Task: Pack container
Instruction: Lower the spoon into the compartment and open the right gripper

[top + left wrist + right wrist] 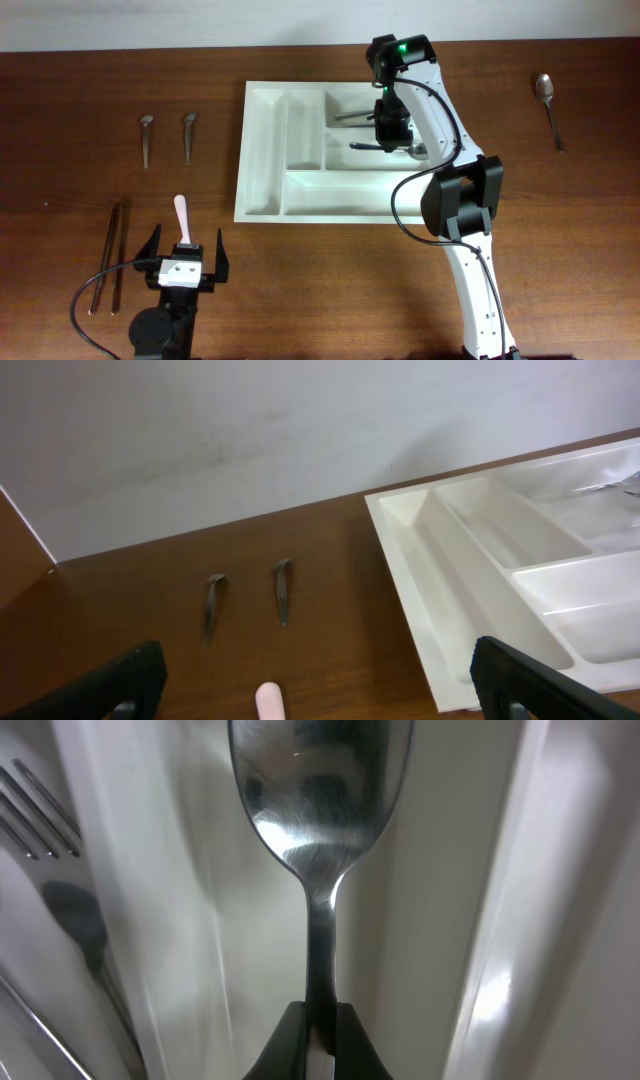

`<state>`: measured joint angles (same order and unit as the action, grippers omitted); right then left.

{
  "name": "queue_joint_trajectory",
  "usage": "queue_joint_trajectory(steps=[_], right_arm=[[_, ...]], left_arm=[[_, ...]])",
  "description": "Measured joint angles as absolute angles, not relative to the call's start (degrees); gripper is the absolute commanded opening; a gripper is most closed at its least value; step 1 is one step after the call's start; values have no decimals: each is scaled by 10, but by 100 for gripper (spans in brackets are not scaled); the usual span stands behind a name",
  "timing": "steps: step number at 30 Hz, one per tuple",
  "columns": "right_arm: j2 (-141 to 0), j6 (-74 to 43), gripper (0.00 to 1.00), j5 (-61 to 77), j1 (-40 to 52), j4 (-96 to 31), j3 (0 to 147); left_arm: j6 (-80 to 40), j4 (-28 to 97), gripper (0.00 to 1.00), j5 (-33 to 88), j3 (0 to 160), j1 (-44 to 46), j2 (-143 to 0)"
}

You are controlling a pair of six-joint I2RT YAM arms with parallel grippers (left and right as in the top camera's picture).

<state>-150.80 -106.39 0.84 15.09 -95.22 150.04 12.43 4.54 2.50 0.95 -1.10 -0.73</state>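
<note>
Dark wooden bench runs under both arms. Nearest, the left tool is held well up with its fingers wide apart, holding nothing; a pink-handled utensil lies just ahead of it and a pair of thin sticks to its left. Farther on lie two small metal pieces, side by side but apart. The container sits mid-bench. Over its long compartments the right tool points down, its fingers clamped on the handle of a spoon; a fork lies in the neighbouring compartment. Another spoon lies at the far right, well apart from the container.
</note>
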Motion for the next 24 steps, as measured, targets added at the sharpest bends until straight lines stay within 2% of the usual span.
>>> queue_joint_trajectory(steps=[5,6,8,9,11,15,18,20,24], right_arm=[[-1508,-1062,16,7,151,-945,1500],[-1508,-1061,20,7,151,-945,1500],[-1508,-1054,28,6,151,-938,1500],[-1508,-1048,36,5,151,-933,1500],[-1508,-1027,47,3,151,-919,1500],[-1508,-969,76,-13,150,-904,1500],[-1508,-893,91,-41,146,-896,1502],[-1508,-836,99,-59,140,-891,1508],[-1508,-713,99,-80,114,-881,1555]], left_arm=[[124,45,99,25,10,-11,-7],[124,45,99,25,10,-11,-7],[124,45,99,25,10,-11,-7],[124,45,99,25,10,-11,-7],[124,45,99,25,10,-11,-7],[124,45,99,25,10,-11,-7],[124,45,99,25,10,-11,-7],[124,45,99,25,10,-11,-7],[124,45,99,25,10,-11,-7]])
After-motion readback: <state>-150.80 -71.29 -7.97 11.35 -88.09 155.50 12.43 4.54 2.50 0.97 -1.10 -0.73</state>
